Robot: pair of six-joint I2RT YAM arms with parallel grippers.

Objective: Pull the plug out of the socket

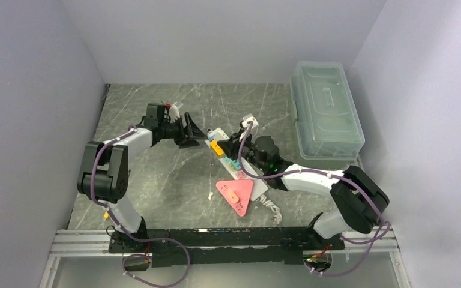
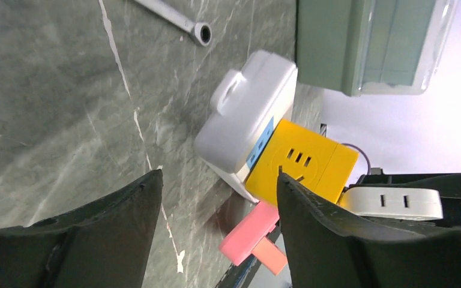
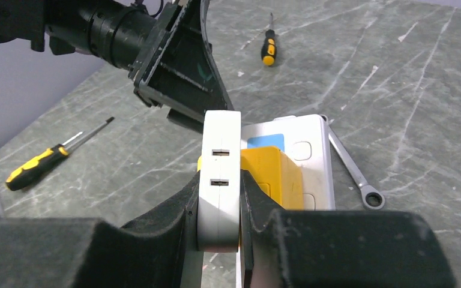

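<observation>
Socket [image 1: 238,174] lies on the dark table as a long white strip. Its long axis runs diagonally from the far left down to the near right, between my two arms. A yellow cube adapter [image 3: 267,168] sits on its far end. Hard against that cube stands the white plug [image 3: 219,156], a flat slab on edge.

My right gripper [image 1: 238,144] is clamped on the slab's two broad faces, so that arm already has the piece. I cannot tell whether its prongs are seated or free.

My left gripper [image 2: 216,180] is spread wide with nothing between the fingers. It hangs just off the socket's far end, and the white end cap and yellow cube lie straight ahead of the gap.

I judge that the left arm is best placed to pin the strip while the right draws the slab away from the cube.

Room is fair. There is bare tabletop to the left and behind, and the clear bin [image 1: 327,108] is well apart on the right. A wrench [image 3: 354,171] lies just beside the strip's end, and a pink triangle [image 1: 235,193] rests by its near part. Both could snag if the strip drags.
</observation>
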